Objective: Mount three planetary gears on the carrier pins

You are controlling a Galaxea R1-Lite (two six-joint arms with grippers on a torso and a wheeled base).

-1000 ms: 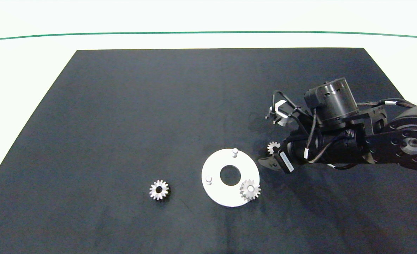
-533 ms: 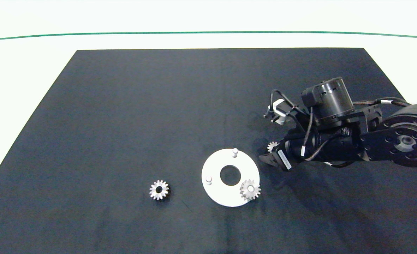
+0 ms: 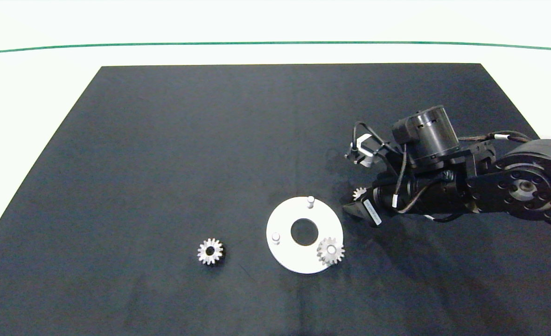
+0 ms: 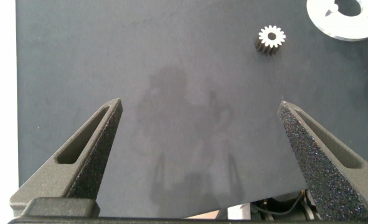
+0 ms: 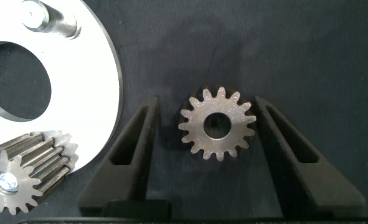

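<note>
The right gripper sits low over the dark mat on the bench, just off the white carrier disc at about its 2 o'clock. Its jaws stand released, one on each side of a loose planetary gear lying flat on the mat; a thin gap shows only on the left side; the right jaw already meets the teeth.

Of the three gears, one is already seated on the pin at the disc's 4 o'clock. The second is the one between the right jaws. The third lies on the mat well off at the disc's 9 o'clock. Two carrier pins stand bare: one near 12 o'clock, one near 9 o'clock.

The gear looks like solid metal: stiff, dense for its size, with a smooth and probably slippery face. The best hold is likely across the toothed rim, pads bearing on opposite tooth tips, keeping the bore clear and level for the pin. A skewed pinch could tilt it or let it squirt out.

The head view hides most of the straddled gear under the arm, showing only a few teeth; the right wrist view shows it whole, between the jaws, up against the right one, with the seated gear and the nearest bare pin beside it. The left wrist view shows the left gripper held above the mat away from the disc, jaws spread wide and empty, with the third gear beyond it.
</note>
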